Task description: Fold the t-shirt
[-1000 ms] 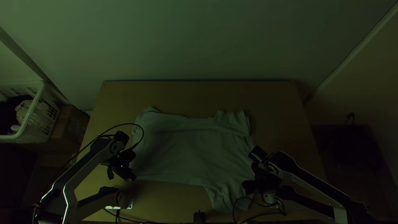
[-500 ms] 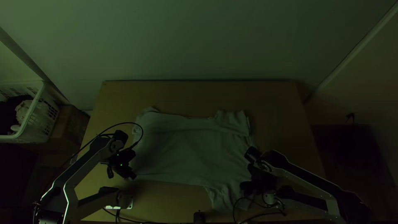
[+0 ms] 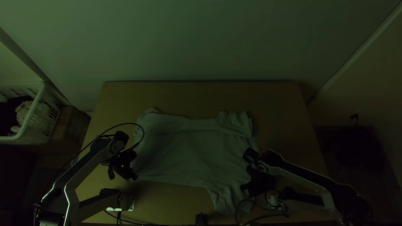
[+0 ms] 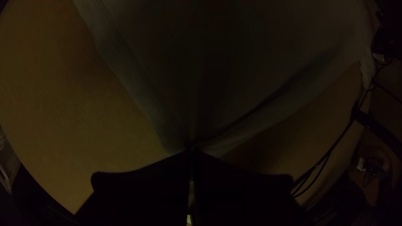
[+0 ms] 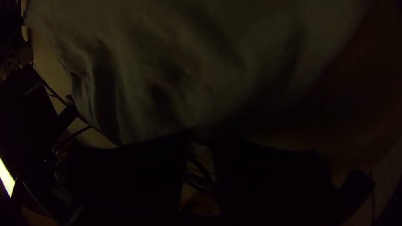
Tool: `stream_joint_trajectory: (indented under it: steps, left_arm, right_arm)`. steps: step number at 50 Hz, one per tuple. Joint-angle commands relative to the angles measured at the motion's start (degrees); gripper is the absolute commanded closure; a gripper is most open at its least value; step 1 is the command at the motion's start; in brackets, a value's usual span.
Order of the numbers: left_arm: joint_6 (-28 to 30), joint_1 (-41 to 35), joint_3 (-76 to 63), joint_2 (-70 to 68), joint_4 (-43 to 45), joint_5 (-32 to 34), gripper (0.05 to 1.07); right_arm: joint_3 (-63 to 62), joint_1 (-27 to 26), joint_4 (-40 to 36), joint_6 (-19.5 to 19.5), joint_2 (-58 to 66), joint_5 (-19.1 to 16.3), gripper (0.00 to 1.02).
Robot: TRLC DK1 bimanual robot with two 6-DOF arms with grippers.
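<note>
Pinching the corner of the t-shirt (image 3: 188,155), the left claw (image 4: 191,151) probably makes an anchor against sliding. The right claw (image 5: 201,137), fingers slightly apart, is near the sleeve (image 3: 224,201), likely for gripping it. The cloth lies mostly spread on the desk (image 3: 201,96).

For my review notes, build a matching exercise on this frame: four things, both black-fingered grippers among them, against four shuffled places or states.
1. Pale, short-sleeved t-shirt
2. White, slatted plastic basket
3. Left gripper, wide black fingers
4. Right gripper, wide black fingers

A. Fingers parted, at the cloth
B. Off the table, on the left arm's side
C. Closed on a corner of cloth
D. Mostly spread on the light wooden table

Pairs: 1-D, 2-B, 3-C, 4-A
</note>
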Motion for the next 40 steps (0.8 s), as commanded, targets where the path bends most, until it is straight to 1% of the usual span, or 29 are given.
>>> stream_joint_trajectory:
  steps: [1,7,9,13,18,22,29,35,40]
  left_arm:
    - [1.9,1.3,1.0,0.0,-0.5,0.1,1.04]
    - [3.9,3.8,2.2,-0.5,-0.8,0.2,1.04]
    - [4.2,4.5,2.6,-0.5,-0.8,0.2,1.04]
    - [4.9,5.9,3.8,-0.4,-0.5,0.2,1.04]
    - [5.2,6.7,4.9,0.4,-0.1,0.2,1.04]
    - [5.2,6.8,5.9,1.1,-0.1,0.3,1.04]
    - [5.1,6.8,7.6,1.9,0.1,0.4,1.04]
    - [4.1,6.8,9.8,3.6,1.4,1.4,1.04]
    - [3.0,6.7,12.3,5.4,1.7,1.8,1.04]
  right_arm:
    - [-0.7,2.5,0.7,-1.4,-2.1,1.6,1.00]
    - [0.2,2.2,-0.3,-1.2,-4.2,3.1,1.00]
    - [1.3,1.0,-1.7,-1.9,-4.1,3.3,1.00]
    - [2.7,-4.9,-3.9,-5.3,-4.7,3.4,1.00]
    - [3.4,-11.6,-5.2,-9.6,-5.4,4.3,1.00]
    - [4.1,-15.1,-6.0,-10.0,-5.7,4.9,1.00]
    - [5.5,-15.7,-6.0,-10.6,-6.4,4.9,1.00]
    - [8.5,-16.1,-4.9,-10.1,-5.5,4.8,1.00]
    - [10.1,-18.1,-3.8,-9.8,-5.0,4.8,1.00]
